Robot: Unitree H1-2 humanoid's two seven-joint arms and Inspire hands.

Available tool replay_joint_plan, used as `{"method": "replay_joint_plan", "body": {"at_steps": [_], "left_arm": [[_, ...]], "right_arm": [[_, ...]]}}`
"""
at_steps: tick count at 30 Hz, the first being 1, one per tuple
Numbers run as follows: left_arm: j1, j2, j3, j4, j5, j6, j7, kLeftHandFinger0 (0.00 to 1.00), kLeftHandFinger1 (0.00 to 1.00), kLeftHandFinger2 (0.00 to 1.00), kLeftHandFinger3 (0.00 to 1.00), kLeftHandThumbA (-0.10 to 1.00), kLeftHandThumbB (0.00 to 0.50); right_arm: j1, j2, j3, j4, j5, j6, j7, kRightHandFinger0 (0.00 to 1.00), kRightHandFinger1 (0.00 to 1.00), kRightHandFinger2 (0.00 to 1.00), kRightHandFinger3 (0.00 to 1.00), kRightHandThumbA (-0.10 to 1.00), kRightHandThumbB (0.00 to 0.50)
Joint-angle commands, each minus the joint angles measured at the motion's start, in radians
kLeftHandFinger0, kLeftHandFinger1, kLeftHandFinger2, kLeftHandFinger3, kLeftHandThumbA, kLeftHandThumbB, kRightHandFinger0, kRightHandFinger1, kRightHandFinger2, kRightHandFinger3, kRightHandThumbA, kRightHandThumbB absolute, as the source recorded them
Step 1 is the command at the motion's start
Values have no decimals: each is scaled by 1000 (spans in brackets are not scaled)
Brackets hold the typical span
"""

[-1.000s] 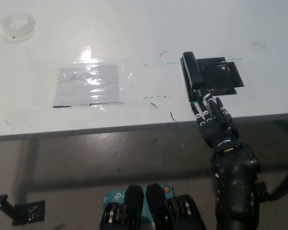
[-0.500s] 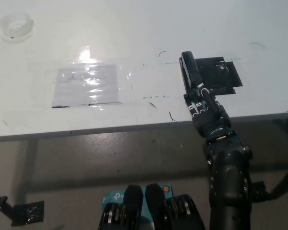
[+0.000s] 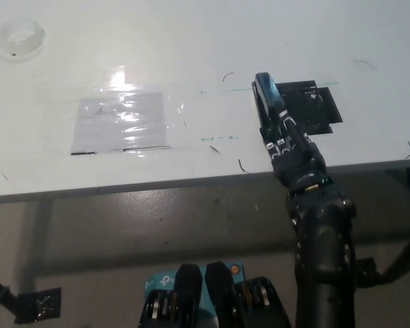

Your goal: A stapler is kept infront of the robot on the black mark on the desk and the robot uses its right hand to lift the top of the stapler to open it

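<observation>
head view | from robot's head | steeply down | desk (image 3: 191,41) edge, floor beneath

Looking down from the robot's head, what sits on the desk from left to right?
Roll of clear tape → shiny plastic sheet → stapler, with the robot's black right hand at its near end → black mark.
</observation>
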Motion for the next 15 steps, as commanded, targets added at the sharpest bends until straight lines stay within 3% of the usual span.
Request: {"method": "replay_joint_plan", "body": {"at_steps": [1, 4, 7, 12, 13, 15], "left_arm": [[12, 12, 11, -18, -14, -36, -10, 437, 543, 683, 788, 1000, 119], [14, 9, 9, -19, -5, -36, -1, 435, 552, 694, 805, 1000, 96], [17, 12, 10, -1, -15, -52, -14, 436, 558, 707, 809, 1000, 121], [24, 10, 10, -16, -19, -39, -13, 439, 546, 683, 801, 1000, 126], [24, 11, 7, -21, -13, -34, -9, 443, 553, 697, 814, 1000, 141], [23, 11, 6, -25, -11, -33, -7, 451, 561, 698, 815, 1000, 126]], "right_arm": [[-159, 3, 21, -5, 30, -28, 4, 589, 678, 784, 963, 1000, 0], [-225, -14, 28, 10, 23, -32, 10, 570, 641, 716, 921, 1000, 0], [-284, -20, 29, 34, 11, -50, -3, 506, 613, 682, 889, 1000, 0], [-360, -30, 24, 60, 18, -61, -26, 517, 626, 701, 880, 993, 11], [-398, -40, 20, 83, 20, -66, -34, 508, 591, 645, 849, 976, 27], [-419, -47, 29, 109, 2, -84, -34, 495, 569, 628, 810, 972, 23]]}}
